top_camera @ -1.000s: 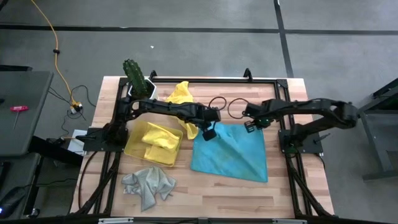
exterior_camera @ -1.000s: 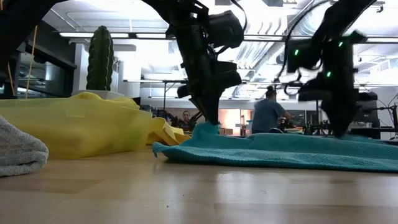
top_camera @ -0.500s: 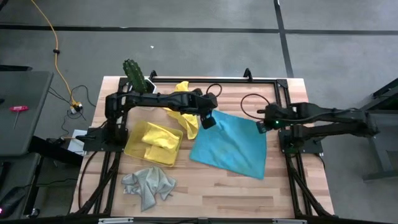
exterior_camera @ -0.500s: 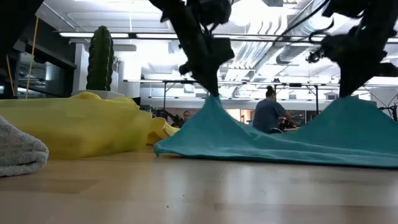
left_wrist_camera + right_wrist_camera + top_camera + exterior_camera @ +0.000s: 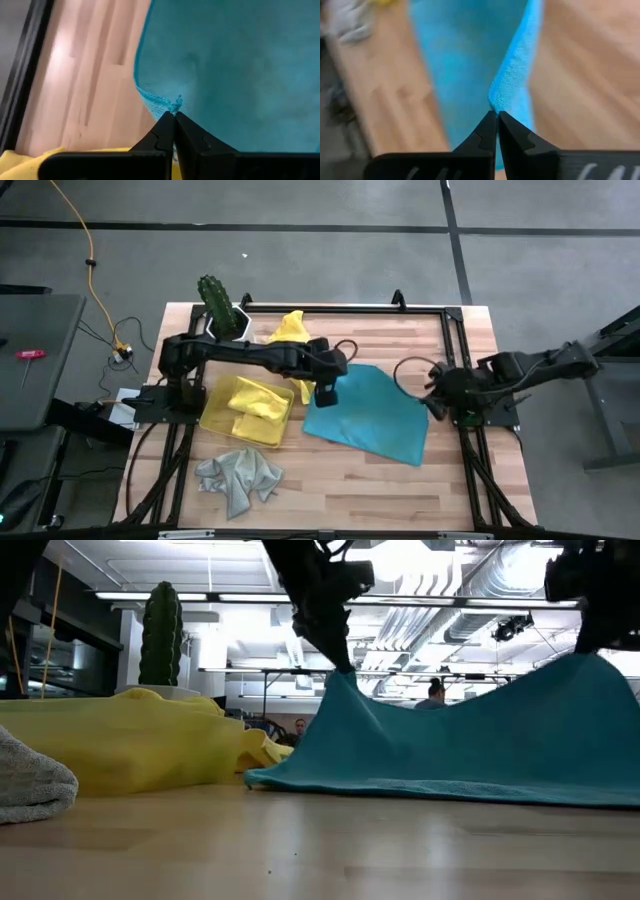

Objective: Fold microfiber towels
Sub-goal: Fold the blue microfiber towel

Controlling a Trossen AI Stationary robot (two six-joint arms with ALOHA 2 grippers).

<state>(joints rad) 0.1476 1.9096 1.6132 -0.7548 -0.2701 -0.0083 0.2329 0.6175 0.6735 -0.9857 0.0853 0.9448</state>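
Hanging between the two grippers, the blue towel (image 5: 365,412) is lifted at two corners while its lower edge lies on the wooden table (image 5: 330,495). The left gripper (image 5: 326,392) has its jaws pinched tight on the corner nearest the yellow tray (image 5: 246,408); the left wrist view shows the two dark fingers (image 5: 165,131) closed together with a small tuft of blue towel (image 5: 235,65) caught at their tips. The right gripper (image 5: 437,406) is clamped on the opposite corner, out by the table's right edge, and the right wrist view shows its fingers (image 5: 490,131) closed on a folded ridge of the towel (image 5: 470,60).

From the low view the cloth (image 5: 470,755) rises to two peaks — one under the left gripper (image 5: 340,665) and one under the right gripper at the picture's right side — and sags between them, its bottom hem resting on the tabletop.

Beside it sit the other cloths. A yellow towel (image 5: 254,399) lies inside the tray, just left of the blue one. Another yellow towel (image 5: 291,330) is bunched near the far edge of the table, partly under the left arm. A grey towel (image 5: 238,476) lies crumpled near the front edge, well apart from the blue one. A cactus (image 5: 214,298) in a white pot stands at the far left corner of the table.

In the room beyond, low view, a person (image 5: 437,693) shows just above the sagging towel.
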